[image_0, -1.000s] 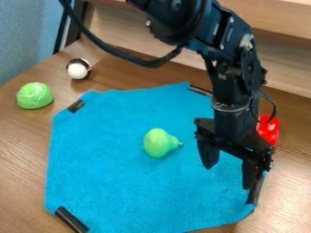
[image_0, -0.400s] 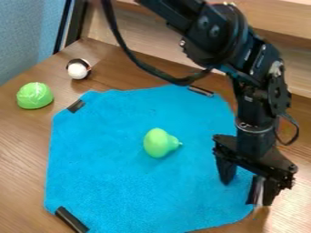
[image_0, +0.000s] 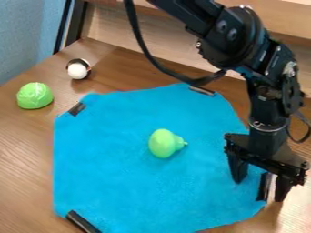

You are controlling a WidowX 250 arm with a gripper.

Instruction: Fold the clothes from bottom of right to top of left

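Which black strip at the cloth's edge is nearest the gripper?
The lower-right strip on the blue cloth: it shows between the open fingers of the gripper; the other three sit farther off, left and top.

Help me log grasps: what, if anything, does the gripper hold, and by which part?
Nothing: the gripper is open, one finger over the cloth, the other just past its right edge.

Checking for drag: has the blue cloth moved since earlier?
Yes, the blue cloth shifted slightly toward the view's right, judged against the unmoved round green object.
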